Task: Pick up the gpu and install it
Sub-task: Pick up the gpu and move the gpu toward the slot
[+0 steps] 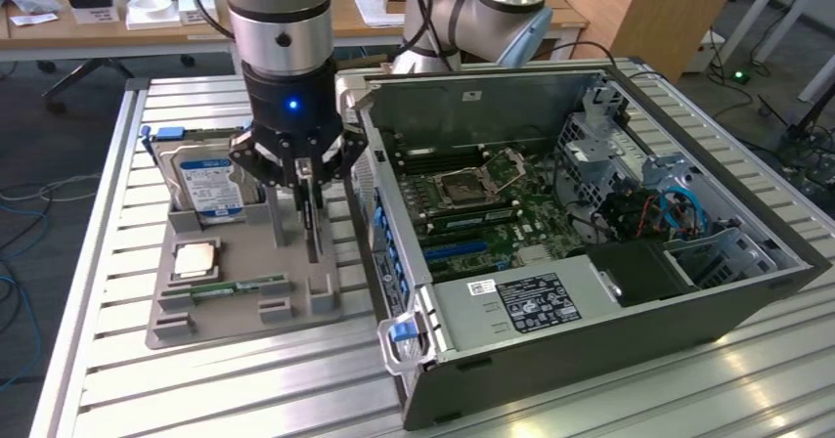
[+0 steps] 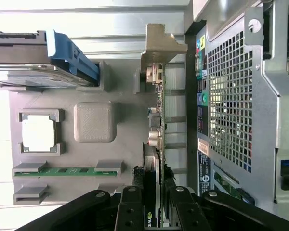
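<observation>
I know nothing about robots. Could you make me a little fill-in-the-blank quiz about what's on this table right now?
1. The gripper is closed on the ____, a thin card held on edge above the gray holder.
2. The memory stick lying in that holder is coloured ____.
3. The computer case beside the holder has its side ____, showing the motherboard.
Missing words: gpu; green; open.

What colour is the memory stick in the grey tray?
The memory stick is green; the wrist view shows it best.
</observation>
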`<state>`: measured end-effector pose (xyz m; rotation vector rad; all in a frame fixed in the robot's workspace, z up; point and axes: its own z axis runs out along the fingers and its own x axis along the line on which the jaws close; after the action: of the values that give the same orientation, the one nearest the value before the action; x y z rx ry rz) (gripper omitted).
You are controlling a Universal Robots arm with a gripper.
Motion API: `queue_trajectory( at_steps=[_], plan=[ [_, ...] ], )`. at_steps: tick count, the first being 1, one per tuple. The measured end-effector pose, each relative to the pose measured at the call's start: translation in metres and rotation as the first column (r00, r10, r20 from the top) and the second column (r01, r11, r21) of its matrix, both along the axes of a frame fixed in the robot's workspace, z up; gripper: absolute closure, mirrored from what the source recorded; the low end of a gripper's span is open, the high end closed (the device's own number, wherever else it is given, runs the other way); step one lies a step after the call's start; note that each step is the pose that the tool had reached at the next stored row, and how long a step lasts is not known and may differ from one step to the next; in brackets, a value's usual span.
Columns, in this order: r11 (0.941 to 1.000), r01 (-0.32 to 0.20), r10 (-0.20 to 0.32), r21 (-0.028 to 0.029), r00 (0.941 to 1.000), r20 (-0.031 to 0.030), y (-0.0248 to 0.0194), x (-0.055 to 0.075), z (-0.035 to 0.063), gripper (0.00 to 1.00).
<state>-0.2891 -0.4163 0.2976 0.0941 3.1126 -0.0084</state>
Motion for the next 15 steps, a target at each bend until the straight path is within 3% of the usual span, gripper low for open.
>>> queue_trajectory(
  at_steps=[10, 15],
  plan=[
    [1.0, 0.0, 0.0, -0.0001, 1.0, 0.0, 0.0, 0.0, 0.0268, 0.74],
    [1.0, 0.0, 0.0, 0.0, 1.0, 0.0, 0.0, 0.0, 0.0337, 0.74]
  ],
)
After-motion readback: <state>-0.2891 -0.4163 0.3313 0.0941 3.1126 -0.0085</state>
